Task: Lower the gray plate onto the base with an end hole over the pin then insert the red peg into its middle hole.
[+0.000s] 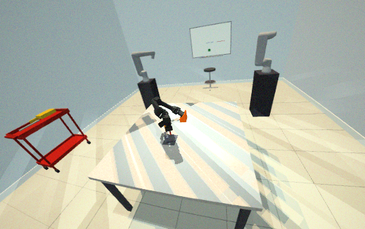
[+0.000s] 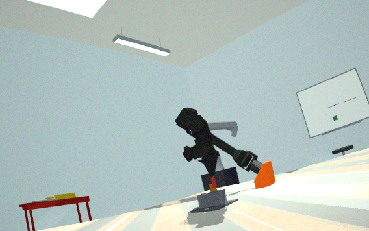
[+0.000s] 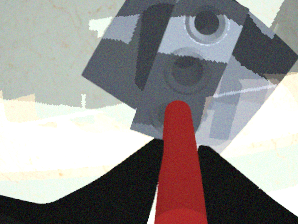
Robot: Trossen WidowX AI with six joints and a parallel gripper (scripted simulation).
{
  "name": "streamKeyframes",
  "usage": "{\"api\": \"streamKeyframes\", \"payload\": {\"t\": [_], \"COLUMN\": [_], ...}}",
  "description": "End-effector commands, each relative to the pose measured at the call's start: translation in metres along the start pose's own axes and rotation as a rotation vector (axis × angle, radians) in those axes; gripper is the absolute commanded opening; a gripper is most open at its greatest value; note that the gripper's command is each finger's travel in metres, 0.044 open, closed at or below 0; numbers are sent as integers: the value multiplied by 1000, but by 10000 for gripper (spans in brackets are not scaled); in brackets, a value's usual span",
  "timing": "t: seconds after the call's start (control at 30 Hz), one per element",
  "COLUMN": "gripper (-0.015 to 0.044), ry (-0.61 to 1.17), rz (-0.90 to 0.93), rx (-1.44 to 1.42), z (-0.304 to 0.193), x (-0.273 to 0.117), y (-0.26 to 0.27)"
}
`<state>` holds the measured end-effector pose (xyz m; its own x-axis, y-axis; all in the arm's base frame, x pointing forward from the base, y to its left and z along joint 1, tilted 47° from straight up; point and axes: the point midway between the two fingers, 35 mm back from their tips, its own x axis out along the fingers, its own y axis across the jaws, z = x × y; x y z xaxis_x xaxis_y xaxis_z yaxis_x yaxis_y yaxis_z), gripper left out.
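Observation:
My gripper is shut on the red peg, which points down from the fingers. The peg's free end is over or close to the gray plate; its height above it is hard to judge. In the wrist view the plate lies along the gray base. A ringed end hole shows at the top and the middle hole below it. The peg's tip overlaps the near end of the plate and partly hides it. Whether the pin sits in an end hole cannot be told.
An orange wedge-shaped block stands beside the arm. A small orange-yellow piece shows just behind the peg. The striped-looking table carries the base. A red cart stands off to the left.

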<state>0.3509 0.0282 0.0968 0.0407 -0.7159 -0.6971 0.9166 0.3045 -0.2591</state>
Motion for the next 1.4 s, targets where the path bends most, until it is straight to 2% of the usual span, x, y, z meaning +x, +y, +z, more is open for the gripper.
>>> {"api": "streamKeyframes", "payload": {"t": [0.0, 1.0, 1.37], "gripper": [0, 0, 0], "ry": [-8, -8, -12], "rz": [-1, -3, -3], "rx": [-1, 1, -1], "z": [13, 19, 19], "x": [0, 1, 15], "y": [-2, -3, -4]}}
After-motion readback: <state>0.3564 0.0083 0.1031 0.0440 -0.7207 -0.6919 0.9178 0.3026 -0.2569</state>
